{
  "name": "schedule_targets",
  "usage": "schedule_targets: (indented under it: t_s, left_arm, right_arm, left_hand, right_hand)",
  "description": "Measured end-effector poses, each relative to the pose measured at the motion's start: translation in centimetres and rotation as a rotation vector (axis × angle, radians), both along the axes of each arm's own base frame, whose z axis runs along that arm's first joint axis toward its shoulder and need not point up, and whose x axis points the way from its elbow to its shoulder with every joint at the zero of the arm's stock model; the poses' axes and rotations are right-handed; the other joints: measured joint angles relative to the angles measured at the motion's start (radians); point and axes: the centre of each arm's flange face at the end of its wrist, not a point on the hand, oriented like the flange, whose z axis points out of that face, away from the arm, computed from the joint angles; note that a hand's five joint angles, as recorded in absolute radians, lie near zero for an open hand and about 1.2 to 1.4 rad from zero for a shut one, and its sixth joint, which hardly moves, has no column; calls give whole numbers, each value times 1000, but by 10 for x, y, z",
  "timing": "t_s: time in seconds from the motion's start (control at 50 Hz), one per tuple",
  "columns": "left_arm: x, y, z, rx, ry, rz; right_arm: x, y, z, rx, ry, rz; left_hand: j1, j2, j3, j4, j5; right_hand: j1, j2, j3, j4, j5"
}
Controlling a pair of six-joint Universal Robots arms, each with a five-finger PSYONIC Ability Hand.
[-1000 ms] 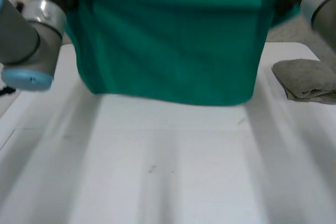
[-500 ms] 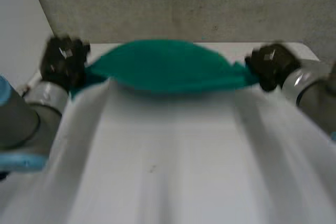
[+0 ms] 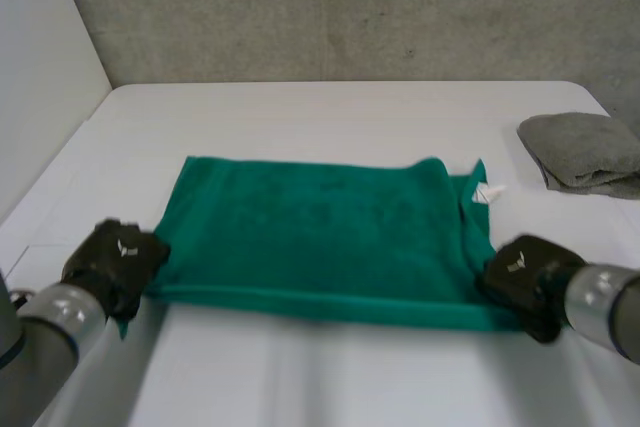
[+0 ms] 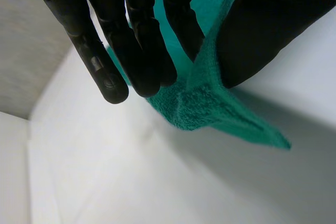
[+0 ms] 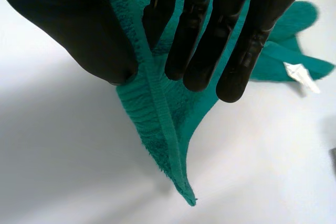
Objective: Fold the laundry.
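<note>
Nearest the camera, the left robot hand (image 3: 115, 262) is pinching the near left corner of the green towel (image 3: 320, 242). In its wrist view the straight fingers (image 4: 131, 40) are pressing the terry corner (image 4: 205, 103) against the thumb. The right robot hand (image 3: 522, 282) is gripping the near right corner the same way, with the hemmed edge (image 5: 157, 108) running between its thumb and fingers (image 5: 194, 24). Both hands are moving down low over the white table (image 3: 300, 117). The towel is lying spread flat across the middle of the table and reaching away from the hands. A white tag (image 3: 488, 193) is sticking out at its far right corner. Further right, well apart, a folded grey towel (image 3: 585, 152) is lying near the table's edge. A concrete wall (image 3: 350, 7) is standing behind the table.
</note>
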Motion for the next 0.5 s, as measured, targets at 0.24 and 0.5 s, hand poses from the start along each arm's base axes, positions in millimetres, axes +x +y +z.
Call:
schedule_targets:
  t_s: [0.24,0.5]
  left_arm:
    - [0,6,-2,45,-68,-37]
    - [-10,-33,-22,7,-38,-23]
  right_arm:
    - [-5,-1,11,-65,-28,-5]
    - [-2,-24,-13,24,-131,-127]
  left_hand:
    - [0,0,0,0,0]
    - [0,0,0,0,0]
  right_hand:
    - [0,0,0,0,0]
    - [-452,-570,-584,-590,-561]
